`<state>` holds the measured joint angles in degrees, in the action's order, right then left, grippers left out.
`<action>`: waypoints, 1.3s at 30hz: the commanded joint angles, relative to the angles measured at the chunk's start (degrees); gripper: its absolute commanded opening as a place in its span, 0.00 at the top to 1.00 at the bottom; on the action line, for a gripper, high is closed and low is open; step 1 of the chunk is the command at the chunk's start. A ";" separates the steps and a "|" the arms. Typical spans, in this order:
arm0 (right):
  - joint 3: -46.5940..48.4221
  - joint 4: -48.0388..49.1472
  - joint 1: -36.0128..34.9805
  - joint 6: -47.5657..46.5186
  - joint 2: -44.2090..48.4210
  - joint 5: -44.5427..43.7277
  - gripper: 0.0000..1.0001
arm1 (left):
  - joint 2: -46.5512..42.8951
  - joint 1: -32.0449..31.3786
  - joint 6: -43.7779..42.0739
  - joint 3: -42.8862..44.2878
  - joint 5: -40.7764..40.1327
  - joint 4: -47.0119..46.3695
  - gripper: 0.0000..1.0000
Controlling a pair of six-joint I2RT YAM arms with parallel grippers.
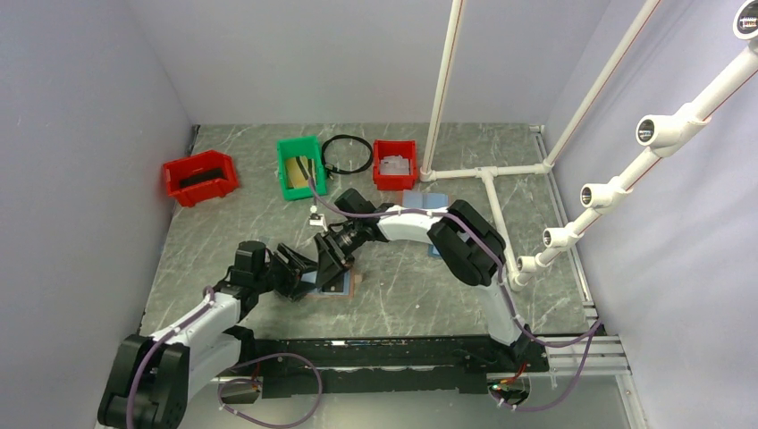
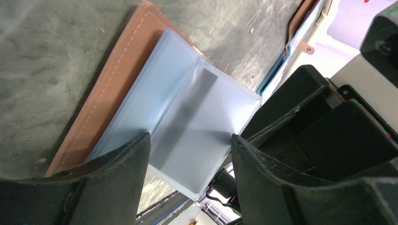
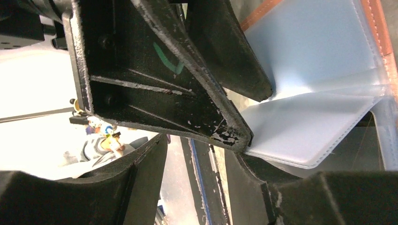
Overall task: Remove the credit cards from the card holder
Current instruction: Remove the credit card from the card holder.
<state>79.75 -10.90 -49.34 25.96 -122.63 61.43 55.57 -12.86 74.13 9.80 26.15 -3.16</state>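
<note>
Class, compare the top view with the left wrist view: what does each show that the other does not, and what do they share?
Only the top view: the green bin, the black ring and the white pipes.
Only the left wrist view: on the card holder, the stitching on the brown cover and a grey card showing through one page.
Both: the card holder on the table, with the left gripper open over it and the right gripper close beside.

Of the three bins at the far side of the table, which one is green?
The middle bin: it alone is green, standing between the left red bin and the right red bin.
</note>
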 commanded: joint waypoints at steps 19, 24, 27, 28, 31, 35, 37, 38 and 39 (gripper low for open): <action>7.42 1.92 0.05 2.43 -3.42 0.05 0.46 | -2.02 4.61 -5.84 0.05 4.96 -4.28 0.29; 7.56 -1.34 1.09 -0.93 -2.70 -1.41 0.46 | 0.70 5.10 -6.78 0.41 5.53 -3.95 0.36; 6.33 -3.32 2.18 -4.99 -1.24 -2.83 0.46 | 0.24 5.34 -8.11 1.71 4.55 -0.40 0.43; 5.96 -4.39 2.49 -6.32 -0.65 -3.80 0.46 | -0.13 5.43 -8.58 2.14 4.02 1.04 0.46; 4.07 -5.14 3.71 -7.72 0.49 -6.20 0.46 | -1.08 5.77 -9.58 2.89 2.51 4.64 0.51; 3.28 -4.77 5.08 -7.50 0.24 -6.84 0.46 | -0.86 6.03 -10.13 3.10 2.26 5.41 0.61; 3.51 -4.77 5.18 -7.27 -0.10 -6.76 0.47 | 0.11 6.09 -10.46 3.26 2.65 4.91 0.70; 3.57 -4.52 5.14 -6.94 -0.29 -6.50 0.47 | 0.59 6.10 -10.61 3.40 2.86 4.54 0.75; 3.57 -4.35 5.13 -6.63 -0.44 -6.17 0.47 | 1.06 6.10 -10.73 3.45 3.19 3.92 0.82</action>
<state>83.13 -15.81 -43.97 20.10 -125.54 55.44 55.48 -7.05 65.23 11.14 29.08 1.52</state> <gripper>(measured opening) 0.534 0.273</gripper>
